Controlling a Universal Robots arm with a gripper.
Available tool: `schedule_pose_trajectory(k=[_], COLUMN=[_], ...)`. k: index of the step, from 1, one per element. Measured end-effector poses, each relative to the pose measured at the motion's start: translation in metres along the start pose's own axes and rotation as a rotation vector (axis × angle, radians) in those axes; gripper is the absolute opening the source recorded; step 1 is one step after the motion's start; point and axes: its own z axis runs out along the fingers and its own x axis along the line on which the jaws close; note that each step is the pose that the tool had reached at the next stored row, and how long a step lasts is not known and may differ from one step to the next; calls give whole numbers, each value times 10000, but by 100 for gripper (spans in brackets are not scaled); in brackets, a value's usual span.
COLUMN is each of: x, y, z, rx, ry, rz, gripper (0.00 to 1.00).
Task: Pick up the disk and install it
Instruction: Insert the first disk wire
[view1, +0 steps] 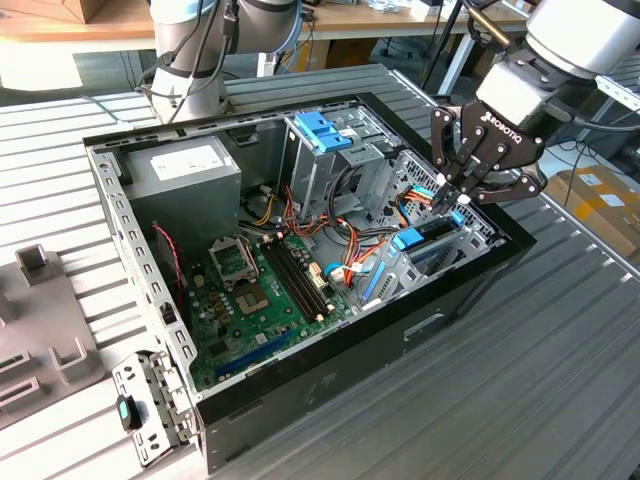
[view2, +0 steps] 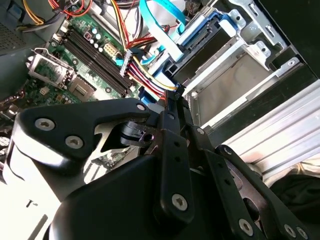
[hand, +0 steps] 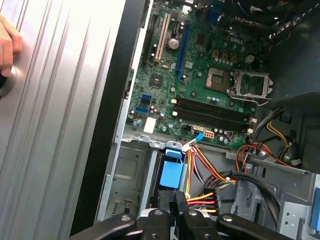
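The disk (view1: 425, 243) sits on edge in the lower bay at the case corner, on the exterior view's right, blue rail (hand: 170, 175) uppermost. My gripper (view1: 452, 195) hangs directly over it, fingers drawn nearly together at that blue edge; I cannot tell whether they actually pinch it. I judge seating needs a straight push along the bay rails. The loose cable bundle (hand: 205, 172) crowds just beside it; the motherboard (view1: 255, 300) lies near.
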Motion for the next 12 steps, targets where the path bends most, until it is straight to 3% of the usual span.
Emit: schedule_pose_trajectory(k=[12], x=[1], y=[-4], z=[0], rx=[120], ry=[-86], rz=[1349], gripper=[17])
